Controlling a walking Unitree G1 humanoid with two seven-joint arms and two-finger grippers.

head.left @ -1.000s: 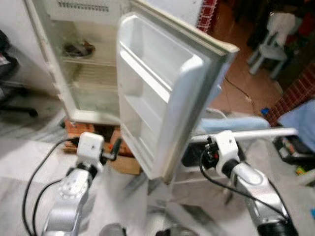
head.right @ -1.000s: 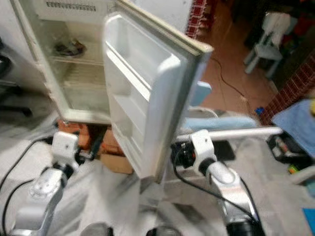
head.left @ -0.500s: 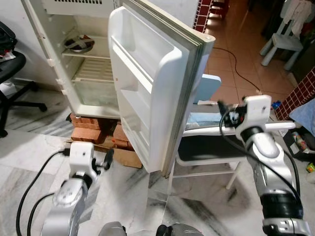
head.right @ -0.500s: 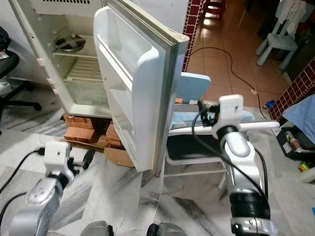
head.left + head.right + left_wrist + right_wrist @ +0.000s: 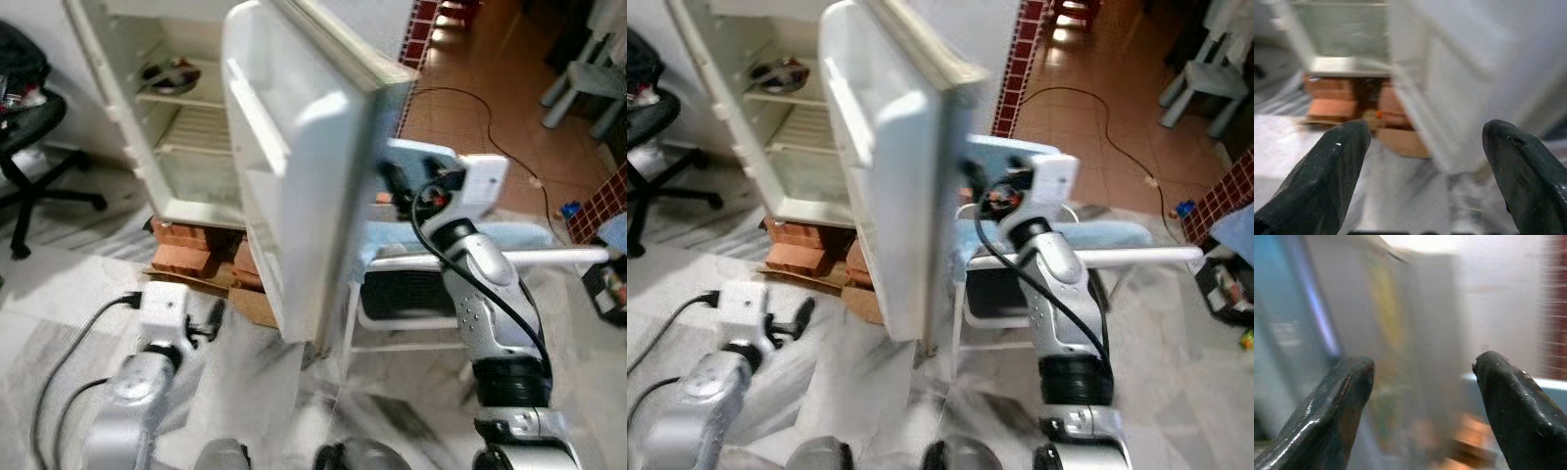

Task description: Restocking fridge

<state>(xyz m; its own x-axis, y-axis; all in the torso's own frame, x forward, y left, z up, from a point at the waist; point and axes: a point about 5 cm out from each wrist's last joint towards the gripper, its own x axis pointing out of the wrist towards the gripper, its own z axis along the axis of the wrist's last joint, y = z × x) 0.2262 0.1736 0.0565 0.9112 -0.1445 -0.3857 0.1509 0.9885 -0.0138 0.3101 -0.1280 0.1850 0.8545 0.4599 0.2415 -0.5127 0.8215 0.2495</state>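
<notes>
Fridge [image 5: 186, 147]: I'm seeing it straight ahead w/ cabinet standing open, wire shelves inside, a dark dish [image 5: 165, 73] sitting on the upper shelf. Cabinet is resting on red bricks [image 5: 191, 257], cardboard piece [image 5: 257, 304] lying just beside them.

Fridge door [image 5: 294, 166]: swung wide toward me, inner racks facing my left, outer edge pointing at the camera.

Right gripper [image 5: 394, 183]: I'm holding it raised behind the door's outer face, near the door edge; fingers [image 5: 1344, 401] are spread apart in the wrist view, nothing between them. Wrist pic is blurred, so I can't tell if they're touching the door.

Left gripper [image 5: 214, 318]: hanging low over the marble floor [image 5: 59, 313] in front of the bricks, fingers [image 5: 1327, 176] spread wide, pinching nothing.

Other items: white-framed chair [image 5: 421, 294] w/ blue cushion sitting just behind the door; black office chair [image 5: 34, 137] at far left; black cable [image 5: 490, 127] lying on the terracotta floor beyond.
</notes>
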